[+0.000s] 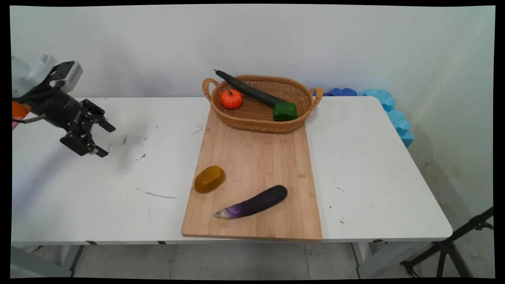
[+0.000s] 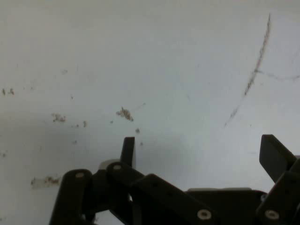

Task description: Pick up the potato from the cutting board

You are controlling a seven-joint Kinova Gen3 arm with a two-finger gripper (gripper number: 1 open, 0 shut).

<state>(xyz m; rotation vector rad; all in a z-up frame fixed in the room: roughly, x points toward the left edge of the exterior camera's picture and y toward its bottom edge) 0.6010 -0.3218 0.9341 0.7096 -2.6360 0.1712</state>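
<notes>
My black gripper (image 1: 105, 139) hangs open above the left part of the white table (image 1: 118, 197), with nothing between its fingers. In the hand view the gripper (image 2: 199, 154) looks down on bare, scuffed tabletop (image 2: 164, 70) with a curved dark mark. The nearest thing is a brown, potato-like object (image 1: 209, 178) on the left edge of a wooden cutting board (image 1: 256, 157), well to my right. A purple eggplant (image 1: 252, 203) lies near the board's front edge.
A wicker basket (image 1: 300, 92) stands at the board's far end, holding a small orange pumpkin (image 1: 231, 98), a long dark cucumber (image 1: 246, 88) and a green pepper (image 1: 285, 111). Blue foam pieces (image 1: 388, 106) line the table's far right corner. A black tripod (image 1: 453, 244) stands on the floor at right.
</notes>
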